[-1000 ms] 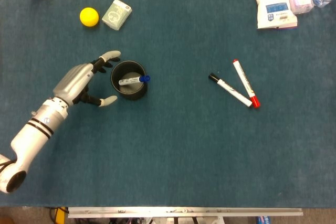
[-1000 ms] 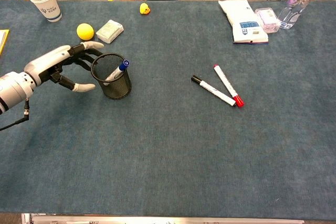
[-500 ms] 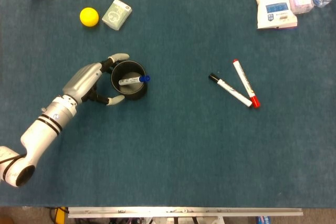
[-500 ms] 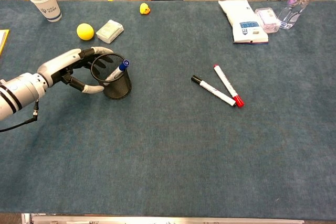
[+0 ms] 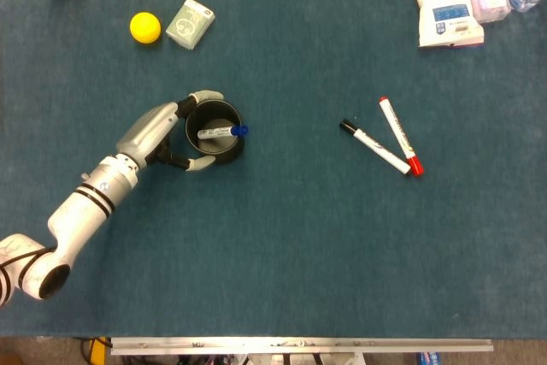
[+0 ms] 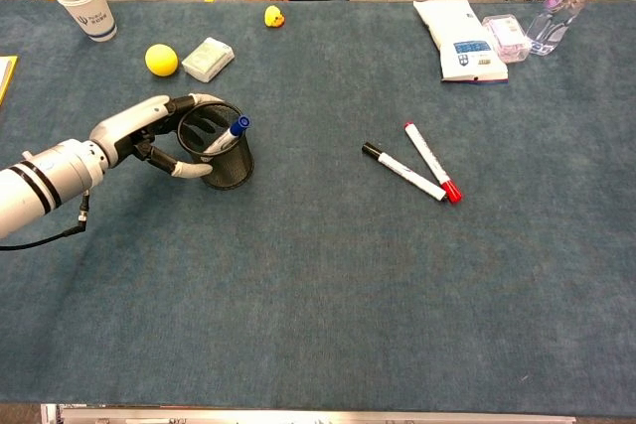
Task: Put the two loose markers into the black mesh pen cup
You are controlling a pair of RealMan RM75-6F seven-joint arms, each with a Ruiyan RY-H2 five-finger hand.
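The black mesh pen cup (image 5: 214, 132), blue-capped marker (image 5: 219, 132) inside, is wrapped by the left hand (image 5: 162, 130); mesh is shown only in chest view. Two loose markers (image 5: 383, 138) are seen at three o'clock, close together.

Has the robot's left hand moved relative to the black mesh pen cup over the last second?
Yes. The left hand has moved right, closing the gap to the black mesh pen cup; its fingers now wrap the cup's left side.
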